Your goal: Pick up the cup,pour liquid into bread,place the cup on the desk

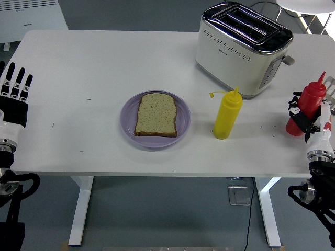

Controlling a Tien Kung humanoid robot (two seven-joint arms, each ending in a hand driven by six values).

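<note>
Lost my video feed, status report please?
Right hand shut on red squeeze bottle, right table edge. Left hand open, resting far left. Yellow bottle stands between it and bread.

- A plate (pixel 129 121) is set near the middle of the table (pixel 94 63), towards its near edge.
- A slice of bread (pixel 156 114) is laid on the plate.
- A squeeze bottle (pixel 227 115) is stood upright just right of the plate.
- A toaster (pixel 242 48) is placed behind it, at the far right.
- A second bottle (pixel 306 106) is found at the table's right edge.
</note>
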